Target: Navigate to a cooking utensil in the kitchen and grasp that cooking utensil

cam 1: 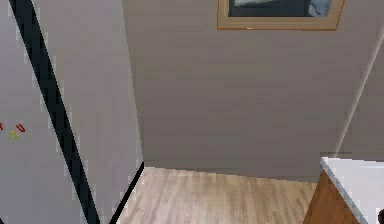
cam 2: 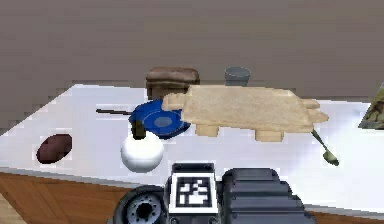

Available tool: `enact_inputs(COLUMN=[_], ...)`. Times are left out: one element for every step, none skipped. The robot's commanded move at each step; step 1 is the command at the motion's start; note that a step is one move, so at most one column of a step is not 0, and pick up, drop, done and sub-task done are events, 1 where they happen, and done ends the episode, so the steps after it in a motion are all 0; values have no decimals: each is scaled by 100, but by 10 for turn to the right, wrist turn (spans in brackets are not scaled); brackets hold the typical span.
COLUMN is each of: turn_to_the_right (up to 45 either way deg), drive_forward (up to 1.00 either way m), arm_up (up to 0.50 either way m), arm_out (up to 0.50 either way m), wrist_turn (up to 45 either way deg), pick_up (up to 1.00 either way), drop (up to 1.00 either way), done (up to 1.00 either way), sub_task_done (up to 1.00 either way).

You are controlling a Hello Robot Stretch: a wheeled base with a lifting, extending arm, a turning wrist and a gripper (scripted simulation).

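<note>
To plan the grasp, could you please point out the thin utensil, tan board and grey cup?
thin utensil [cam 2: 331, 157]: arm side view, head end.
tan board [cam 2: 250, 108]: arm side view, top face.
grey cup [cam 2: 237, 76]: arm side view, side wall.

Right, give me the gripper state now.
Gripper: cannot tell whether it holds anything; its far end is unclear, with a white round thing on the countertop behind it.

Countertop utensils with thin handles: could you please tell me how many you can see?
2: a spoon-like utensil right of the tan board, and a dark handle reaching left from the blue dish. Others may be hidden beneath the board or dish.
</note>
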Motion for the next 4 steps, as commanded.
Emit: enact_inputs(turn_to_the_right=[0, 0, 0, 0], drive_forward=[0, 0, 0, 0], arm_up=[0, 0, 0, 0], arm_out=[28, 0, 0, 0], wrist_turn=[0, 450, 450, 450], pick_up=[0, 0, 0, 0], drop=[0, 0, 0, 0], done=[0, 0, 0, 0], sub_task_done=[0, 0, 0, 0])
